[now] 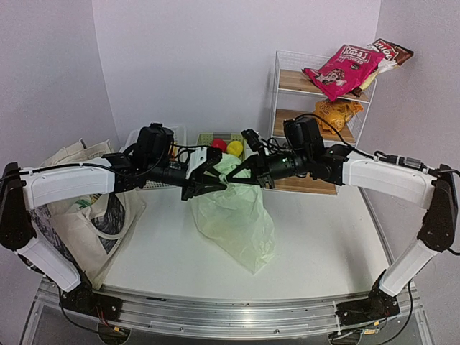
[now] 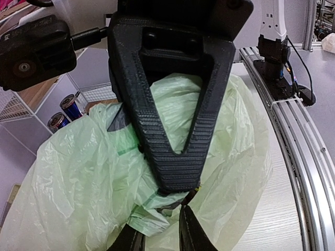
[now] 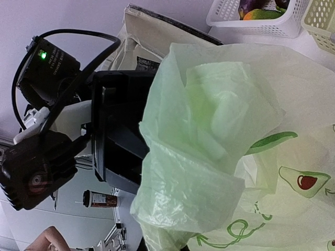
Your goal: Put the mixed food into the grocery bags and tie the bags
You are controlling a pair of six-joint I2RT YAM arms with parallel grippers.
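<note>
- At the left edge of the bench [image 1: 323, 237] the tote [image 1: 75, 215] slumps, open, under the left arm
- The left tool [image 2: 159, 235] is at the bunched top of the bag [image 1: 241, 215], fingers a little apart with a fold of plastic between them; whether they pinch it I cannot tell
- The bag, pale green with avocado print, lies mid-bench, its top drawn up between both tools
- The right tool [image 2: 175, 180] meets the left, jaws together on the gathered plastic
- Far right, a wire shelf [image 1: 287, 115] holds a pink packet [image 1: 341, 68] above an orange packet [image 1: 336, 111]
</note>
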